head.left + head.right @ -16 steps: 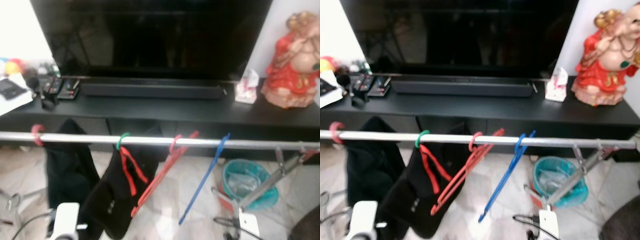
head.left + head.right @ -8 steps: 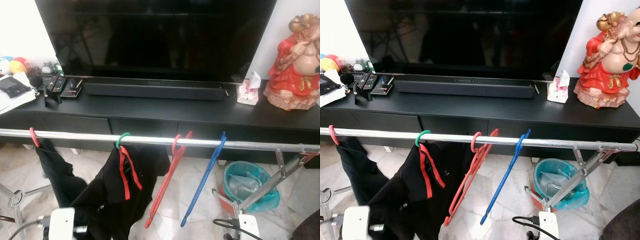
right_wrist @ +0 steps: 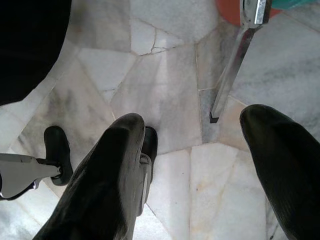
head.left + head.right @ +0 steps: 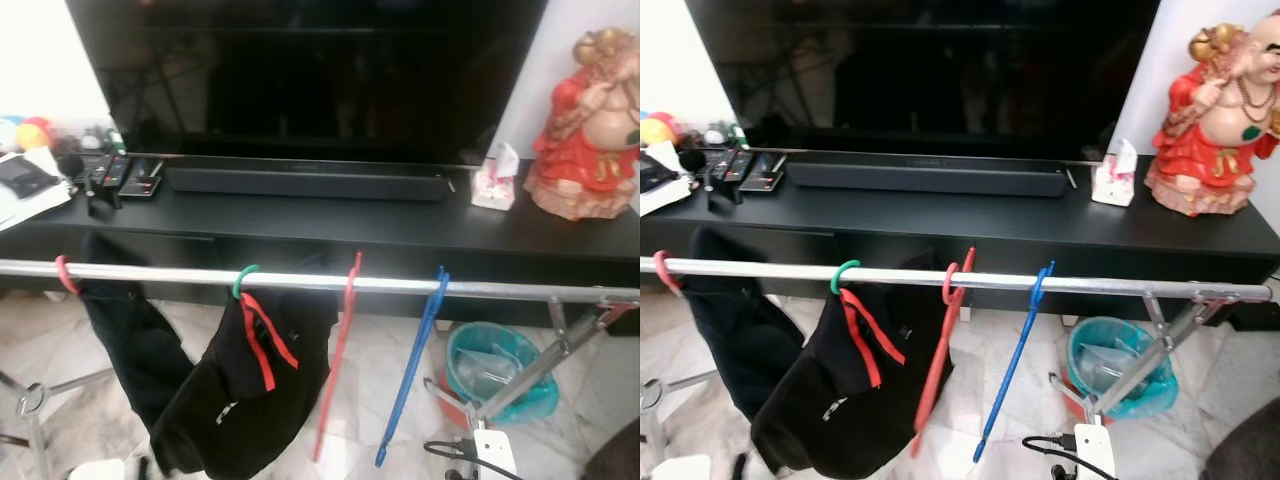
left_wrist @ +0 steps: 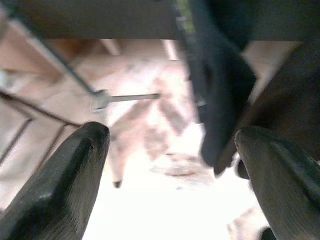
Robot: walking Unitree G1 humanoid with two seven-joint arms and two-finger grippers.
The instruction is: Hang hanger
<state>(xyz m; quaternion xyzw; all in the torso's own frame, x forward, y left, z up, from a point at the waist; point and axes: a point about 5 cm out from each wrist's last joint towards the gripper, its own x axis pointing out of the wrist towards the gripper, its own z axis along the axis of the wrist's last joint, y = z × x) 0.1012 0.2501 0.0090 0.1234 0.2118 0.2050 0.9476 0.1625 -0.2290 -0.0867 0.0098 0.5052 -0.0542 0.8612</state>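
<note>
Now both tools, left tool point(image 5: 170, 170) and right tool point(image 3: 200, 170), hang released above the marble floor point(image 3: 165, 95). Farther off, the red hanger point(image 4: 940, 365) on the rail point(image 4: 1090, 285) has swung from slanted to near-vertical, beside the blue hanger point(image 4: 1012, 365).

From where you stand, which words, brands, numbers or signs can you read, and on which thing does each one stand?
None can be read.
Black garment on the green hanger: small white print, too blurred.
Soundbar: a faint mark at its middle, too small.
Remote controls: buttons show, their labels too small.
Television: dark screen, no legible brand.
</note>
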